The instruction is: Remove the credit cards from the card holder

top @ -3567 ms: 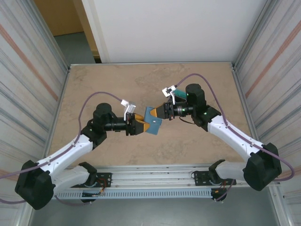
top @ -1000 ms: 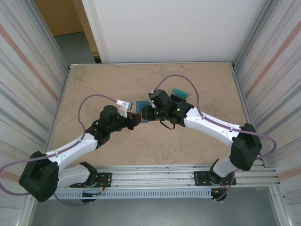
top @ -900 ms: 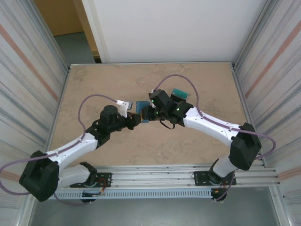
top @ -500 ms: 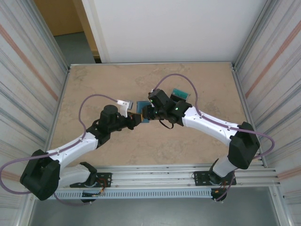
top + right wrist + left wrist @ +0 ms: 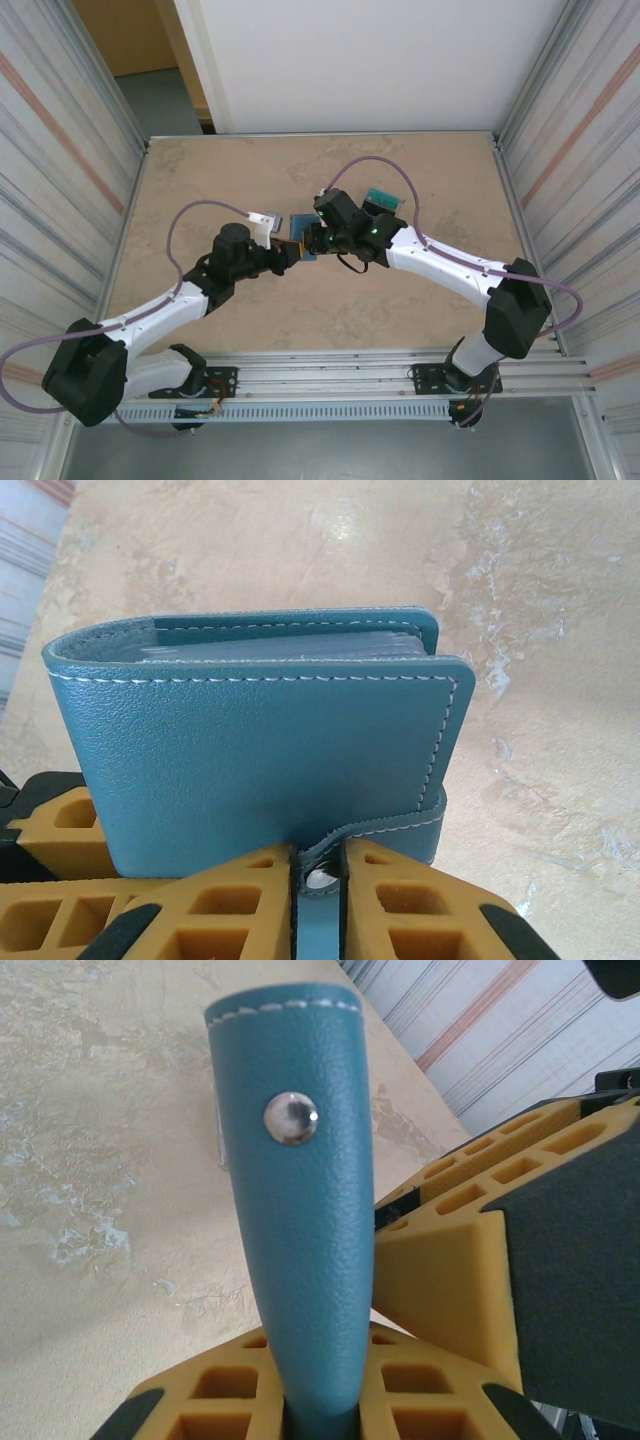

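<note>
Reading outward from the near rail (image 5: 330, 362), I see both arms bent inward to meet over the middle of the table (image 5: 220, 180). My left gripper (image 5: 318, 1395) is clamped tight on the card holder (image 5: 250, 770), which is held on edge above the surface, its snap stud (image 5: 291, 1120) facing that wrist camera. My right gripper (image 5: 318, 865) has its fingers pinched together on the closure tab (image 5: 318, 920). A few seconds back that wrist sat farther right; it has since swung in close, and over the last second it barely shifted. Beyond, the credit cards (image 5: 382, 198) lie on the beige marbled tabletop, right of the holder and clear of it. Striped walls (image 5: 60, 150) flank the table, and a white panel (image 5: 370, 60) closes the back.
</note>
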Controlling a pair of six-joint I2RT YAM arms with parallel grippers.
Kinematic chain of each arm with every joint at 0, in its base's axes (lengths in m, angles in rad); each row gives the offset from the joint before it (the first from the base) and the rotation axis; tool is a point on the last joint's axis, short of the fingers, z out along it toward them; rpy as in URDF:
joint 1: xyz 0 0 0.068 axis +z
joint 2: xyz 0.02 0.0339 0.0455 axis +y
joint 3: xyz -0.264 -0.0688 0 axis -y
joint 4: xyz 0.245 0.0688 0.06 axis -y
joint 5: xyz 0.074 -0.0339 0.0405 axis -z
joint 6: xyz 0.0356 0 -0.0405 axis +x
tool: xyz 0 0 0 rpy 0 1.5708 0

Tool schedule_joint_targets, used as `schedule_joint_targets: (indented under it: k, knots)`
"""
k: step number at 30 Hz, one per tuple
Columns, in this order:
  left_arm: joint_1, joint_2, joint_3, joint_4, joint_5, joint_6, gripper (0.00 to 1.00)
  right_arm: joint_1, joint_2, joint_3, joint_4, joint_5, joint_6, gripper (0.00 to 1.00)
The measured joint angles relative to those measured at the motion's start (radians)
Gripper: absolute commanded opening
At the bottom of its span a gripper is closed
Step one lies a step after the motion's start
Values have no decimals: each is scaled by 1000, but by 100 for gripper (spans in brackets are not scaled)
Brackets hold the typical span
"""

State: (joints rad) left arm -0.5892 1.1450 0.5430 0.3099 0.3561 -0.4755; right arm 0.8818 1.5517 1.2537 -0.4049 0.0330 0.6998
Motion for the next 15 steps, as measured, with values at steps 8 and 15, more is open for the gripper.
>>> schedule_joint_targets:
  k: [8,15]
  knots:
    - [0,-1,-2,-2,-14,0,0,0,0,0,8,1,0,11]
    - [0,-6,-3,-2,-26,0,0,0,-6,-6,24,-3,0,9]
